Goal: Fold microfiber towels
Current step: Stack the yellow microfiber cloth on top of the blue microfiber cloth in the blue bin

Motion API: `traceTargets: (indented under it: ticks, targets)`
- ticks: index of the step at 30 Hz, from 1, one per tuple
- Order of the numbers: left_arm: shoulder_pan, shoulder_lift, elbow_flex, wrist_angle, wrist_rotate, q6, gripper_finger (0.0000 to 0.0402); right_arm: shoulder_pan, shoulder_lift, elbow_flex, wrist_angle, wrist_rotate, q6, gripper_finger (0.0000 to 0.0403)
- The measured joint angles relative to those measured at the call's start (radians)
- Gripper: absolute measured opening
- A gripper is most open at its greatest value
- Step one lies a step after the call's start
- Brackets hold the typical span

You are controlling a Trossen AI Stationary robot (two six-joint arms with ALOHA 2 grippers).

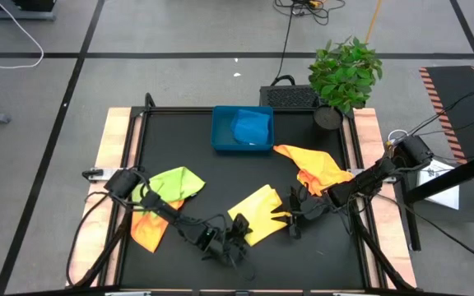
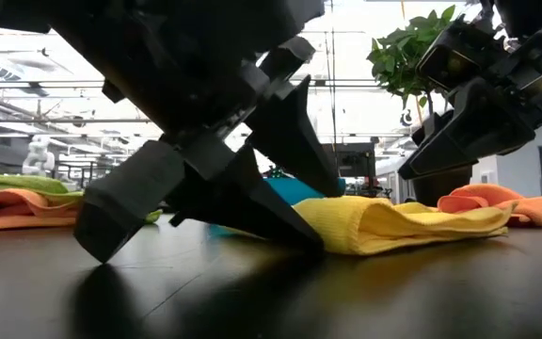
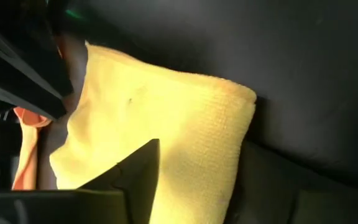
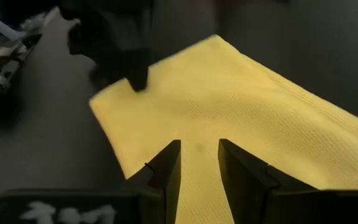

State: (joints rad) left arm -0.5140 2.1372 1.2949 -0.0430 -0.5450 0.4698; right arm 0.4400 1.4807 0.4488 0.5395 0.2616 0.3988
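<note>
A folded yellow towel lies flat on the black table. My left gripper stands open at the towel's near-left end, slanting down, with one finger over the cloth. My right gripper hovers over the towel's right end with a narrow gap between its fingers and nothing in it; in the low view it hangs a little above the cloth. A lime green towel lies on an orange one at the left. Another orange-and-yellow towel lies crumpled at the right. A blue towel sits in the blue tray. My left gripper has one fingertip down on the table right at the yellow towel's near edge, coming in at a slant from the near left. I cannot tell whether it touches the cloth. The towel lies flat on the table.
A potted plant stands at the table's far right corner. The blue tray sits at the far middle. Bare black table surface lies near the front right. Cables run along both side edges.
</note>
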Motion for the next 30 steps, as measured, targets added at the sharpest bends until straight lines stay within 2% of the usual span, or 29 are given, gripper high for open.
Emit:
traceTargets:
  ticks: [5, 13, 19, 24, 30]
  targets:
    - [0.017, 0.000, 0.000, -0.024, 0.062, -0.020, 0.0148, 0.015, 0.000, 0.000, 0.074, -0.028, -0.025, 0.0098]
    - [0.019, 0.000, -0.002, -0.015, 0.096, -0.029, 0.0013, 0.027, 0.047, 0.000, 0.175, -0.057, -0.102, 0.0098]
    - [0.029, -0.022, -0.005, -0.023, 0.152, -0.072, 0.0008, 0.029, 0.100, 0.000, 0.262, -0.108, -0.156, 0.0098]
    - [0.050, -0.060, -0.006, -0.029, 0.187, -0.145, 0.0007, 0.054, 0.154, 0.000, 0.356, -0.110, -0.256, 0.0098]
    - [0.092, -0.100, -0.006, -0.031, 0.273, -0.235, 0.0006, 0.082, 0.219, 0.001, 0.446, -0.111, -0.292, 0.0103]
